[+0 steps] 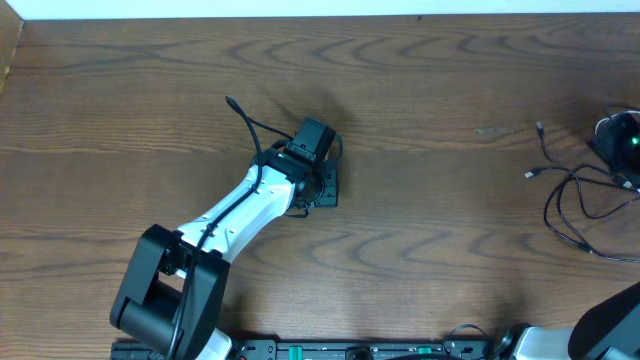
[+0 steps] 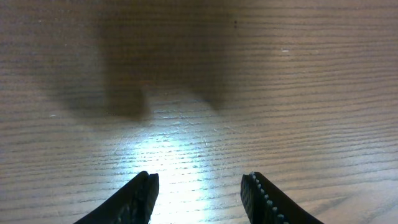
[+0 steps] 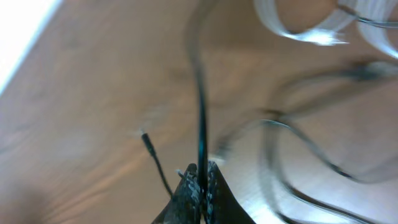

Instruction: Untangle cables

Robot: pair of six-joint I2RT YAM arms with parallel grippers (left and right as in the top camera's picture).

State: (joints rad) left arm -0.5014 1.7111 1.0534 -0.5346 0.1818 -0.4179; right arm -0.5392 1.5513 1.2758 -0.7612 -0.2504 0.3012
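Untangling looks barely begun. Cables (image 1: 578, 195) lie in loose, crossed loops near the right edge of the table (image 1: 420, 80), not yet separated. Right gripper (image 3: 200, 177) is clamped on the black cord (image 3: 200, 106) there, placed, I judge, to draw it free. Left gripper (image 2: 199, 186) hovers part-open over bare wood mid-table, holding nothing, well apart from the cables.

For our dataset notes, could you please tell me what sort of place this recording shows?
Probably a robotics lab bench: a plain wooden table, the left arm and right arm mounted at its near edge, the right pincer clamping a black cable.
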